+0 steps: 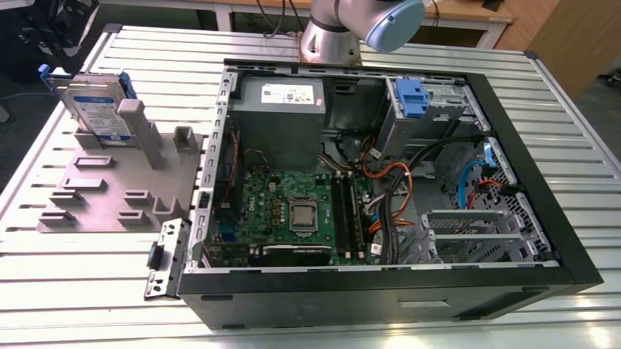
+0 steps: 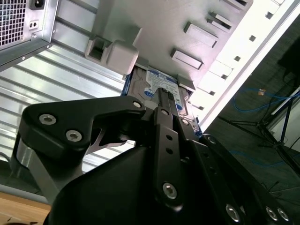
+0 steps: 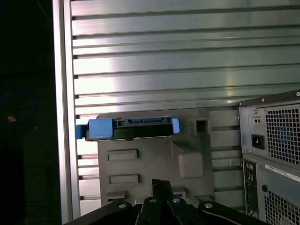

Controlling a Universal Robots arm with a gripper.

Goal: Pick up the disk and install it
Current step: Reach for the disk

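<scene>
Disk [image 1: 92, 102] stands on edge in a slot of the grey holder [image 1: 97, 196], at ten o'clock in the exterior view, with the open computer case [image 1: 388, 298] at its three o'clock. The gripper [image 3: 161, 187] hangs apart from it, holding nothing. It is fully shut. An off-centre approach would likely strike the holder's post [image 1: 136, 134] or tip the disk in its slot.
</scene>
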